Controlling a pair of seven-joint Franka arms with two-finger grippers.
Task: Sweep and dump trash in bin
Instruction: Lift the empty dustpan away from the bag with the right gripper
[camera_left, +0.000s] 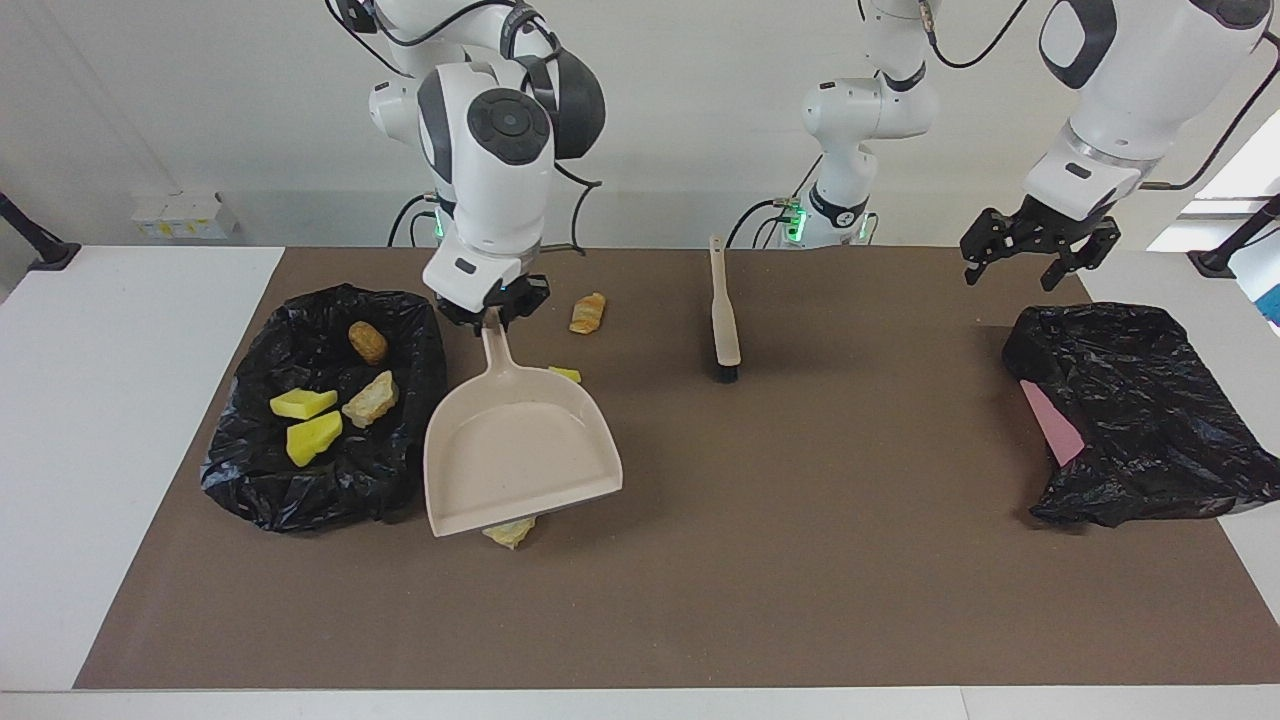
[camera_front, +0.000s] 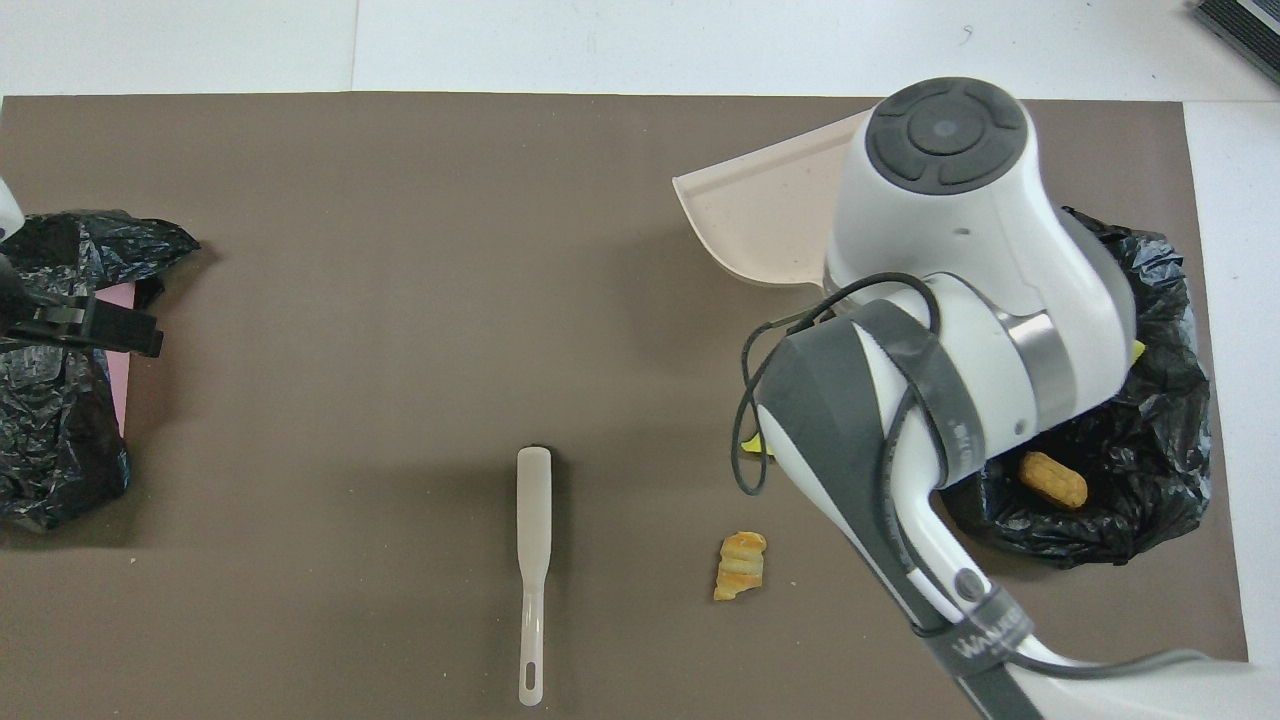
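Four pieces of trash already in the black-lined bin (camera_left: 250, 480) at the right arm's end of the table: two yellow chunks (camera_left: 303, 403), tan lump (camera_left: 371, 398), brown lump (camera_left: 367, 341).

Just beside the bin: beige dustpan (camera_left: 515, 450), empty, mouth pointing away from the robots. Right gripper (camera_left: 492, 308) clamped tight on the handle end, wrist pointing steeply down, forearm leaning out over the mat (camera_left: 800, 560).

Three pieces left on the mat:
- tan scrap (camera_left: 510, 533), half hidden under the pan's lip
- yellow scrap (camera_left: 566, 374), peeking out at the pan's edge near the handle
- orange scrap (camera_left: 587, 313), nearest the robots, beside the gripper

Can't tell whether the pan touches the mat or hangs low over it.

Step in hand, by my read: reposition the empty pan for the next sweep. Advice: clear the tan scrap first, don't land on it. Set the lip flat on the mat with no gap and the mouth facing the scraps. Keep the handle low so nothing slides under.

Brush (camera_left: 724, 320) lying mid-table, untouched, bristles away from the robots.

Left gripper (camera_left: 1040, 262) waiting wide open, holding nothing, up over the mat's edge near the second black bag (camera_left: 1140, 420) with a pink sheet (camera_left: 1050, 420) at its side. Needed on the brush next, probably.
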